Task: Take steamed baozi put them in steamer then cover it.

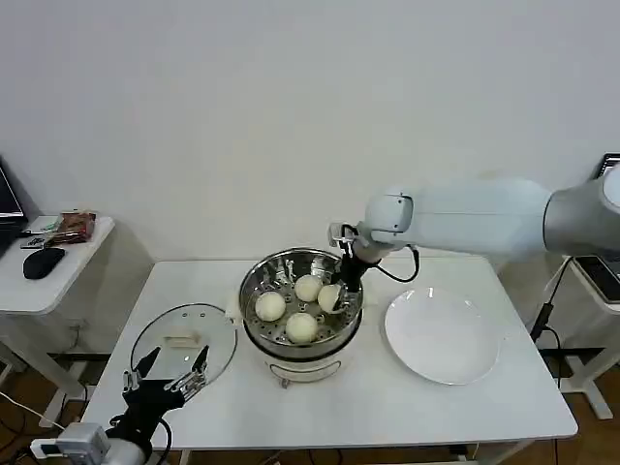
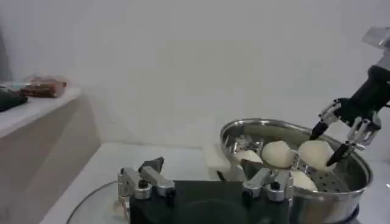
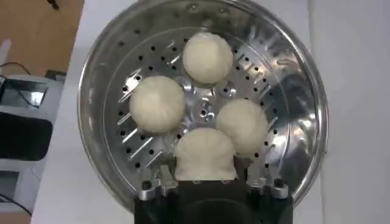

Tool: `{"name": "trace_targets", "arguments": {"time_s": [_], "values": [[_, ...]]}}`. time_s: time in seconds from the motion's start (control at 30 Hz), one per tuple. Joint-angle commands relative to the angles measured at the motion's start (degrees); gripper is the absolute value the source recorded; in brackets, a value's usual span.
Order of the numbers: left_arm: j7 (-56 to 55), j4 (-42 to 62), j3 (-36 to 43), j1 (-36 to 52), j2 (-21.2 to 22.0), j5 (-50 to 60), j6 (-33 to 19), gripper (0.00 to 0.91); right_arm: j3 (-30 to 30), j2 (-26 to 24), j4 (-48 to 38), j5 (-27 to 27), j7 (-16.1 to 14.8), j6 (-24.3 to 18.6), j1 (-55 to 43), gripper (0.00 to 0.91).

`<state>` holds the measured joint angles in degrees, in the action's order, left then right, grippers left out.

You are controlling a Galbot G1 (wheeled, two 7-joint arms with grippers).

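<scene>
Four steamed baozi sat in the steamer; the right gripper held one between its jaws. The left gripper hovered, jaws open, over the cover on the worktop.

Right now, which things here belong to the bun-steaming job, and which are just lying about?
Job: four baozi in the steamer; right gripper holding the fourth; glass cover on the table by the open left gripper.
Lying about: mouse and packet on the side table.
</scene>
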<state>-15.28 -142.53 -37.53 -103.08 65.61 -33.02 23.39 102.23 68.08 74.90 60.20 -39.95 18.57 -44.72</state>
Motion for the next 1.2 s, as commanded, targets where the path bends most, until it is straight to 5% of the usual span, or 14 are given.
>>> {"name": "trace_targets", "arguments": {"time_s": [0.03,0.07,0.43,0.73,1.0,1.2], "values": [[0.05,0.12,-0.04,-0.12,0.0,0.06,-0.02,0.907,-0.8,-0.19,-0.38,-0.08,1.08,0.3,1.95,0.645],[0.05,0.09,-0.04,-0.09,0.04,0.07,-0.01,0.907,-0.85,-0.19,-0.41,-0.16,1.0,0.3,2.04,0.907],[0.1,0.02,0.04,-0.4,0.45,0.03,-0.08,0.907,-2.82,-1.09,-0.21,0.5,1.65,0.55,1.31,0.907],[0.23,0.09,0.1,-0.32,1.37,0.17,-0.07,0.907,-9.19,-11.37,4.6,-0.58,3.25,-0.71,1.95,0.907],[0.45,0.54,-0.38,-0.7,1.9,0.25,-0.15,0.907,-22.09,-20.97,8.28,-1.73,6.84,-2.41,8.29,0.907],[0.63,0.55,-0.88,-0.84,2.49,0.34,-0.17,0.907,-42.01,-30.75,11.11,-1.82,11.84,-3.36,21.98,0.907]]}}
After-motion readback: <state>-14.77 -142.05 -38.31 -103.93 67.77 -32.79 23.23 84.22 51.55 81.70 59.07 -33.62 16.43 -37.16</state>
